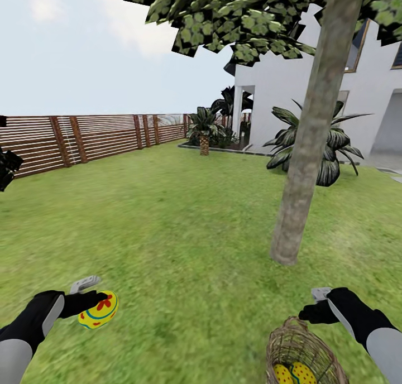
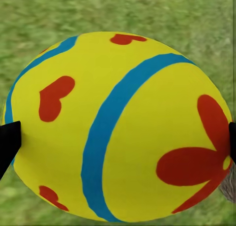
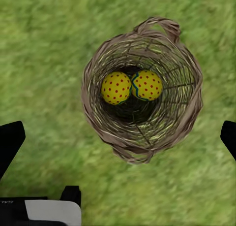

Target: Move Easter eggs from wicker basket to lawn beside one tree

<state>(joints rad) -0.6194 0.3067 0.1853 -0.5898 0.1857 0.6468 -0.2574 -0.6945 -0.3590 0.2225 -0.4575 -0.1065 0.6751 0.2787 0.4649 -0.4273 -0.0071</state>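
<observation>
I am parked on the lawn with the tree rising ahead and to my right, its trunk meeting the grass near the wicker basket, which stands low at my right side. Beyond are the slatted fence, the white house and a short palm.

The left end effector is clamped on one Easter egg, held clear of the grass; in the left wrist view that egg sits squarely between the two black fingertips, so I judge the grip sound. The right end effector hangs above the basket's far rim with its fingers spread and nothing between them; its wrist view looks straight down into the basket, where the other two eggs lie touching at the bottom.

The step in hand, as I read it, is carrying the held egg to the trunk. To do it well I would swing the left arm across toward the base of the tree, lower until the egg rests on the grass just beside the trunk, and only then let go, since a rounded egg dropped from height may roll away. I would keep the right arm up and off the basket so it does not tip.
</observation>
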